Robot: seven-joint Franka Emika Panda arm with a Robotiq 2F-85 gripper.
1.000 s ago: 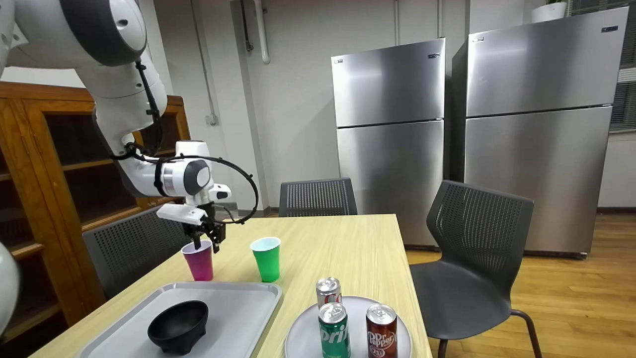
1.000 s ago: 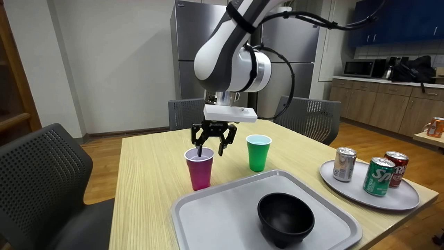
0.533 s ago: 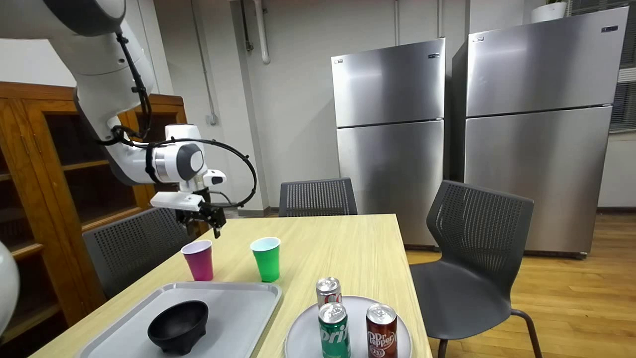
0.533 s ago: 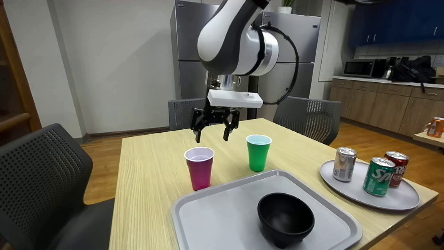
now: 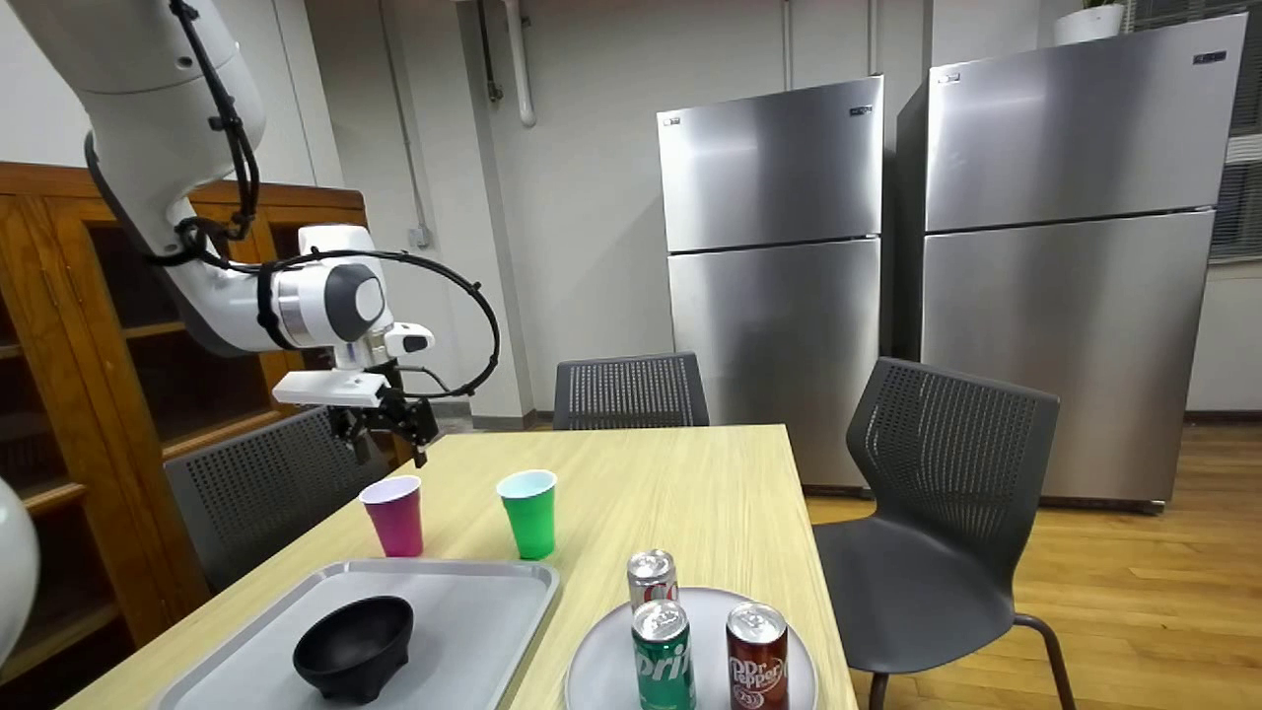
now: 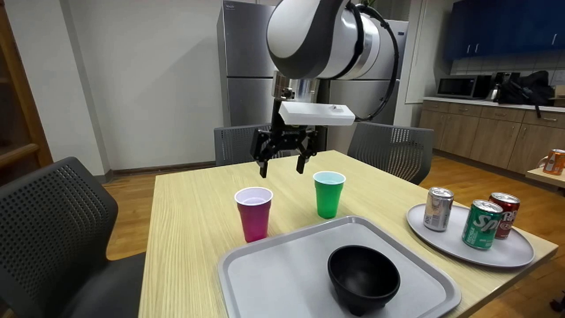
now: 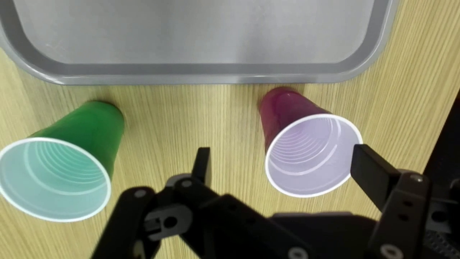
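Observation:
My gripper (image 6: 282, 170) is open and empty, its two black fingers apart. It hangs above the table behind the magenta cup (image 6: 255, 218) in an exterior view, and it also shows in an exterior view (image 5: 391, 454). The magenta cup stands upright with a pale lilac inside. In the wrist view the magenta cup (image 7: 284, 108) lies below and between the fingers (image 7: 282, 162), the right fingertip overlapping its rim. The fingers look higher than the rim and apart from it. A green cup (image 6: 328, 196) stands upright beside it, at the left in the wrist view (image 7: 90, 126).
A grey tray (image 6: 273, 265) lies close to both cups and holds a black bowl (image 6: 363, 278). A grey plate (image 6: 423, 227) carries a silver can (image 6: 438, 210), a green Sprite can (image 6: 481, 225) and a Dr Pepper can (image 5: 757, 661). Chairs (image 5: 946, 493) stand around the table.
My gripper has risen from the magenta cup's rim, where a finger overlapped the mouth, and moved nearer to the exterior cameras. Its fingers are wider apart. The cups, tray and cans have not moved.

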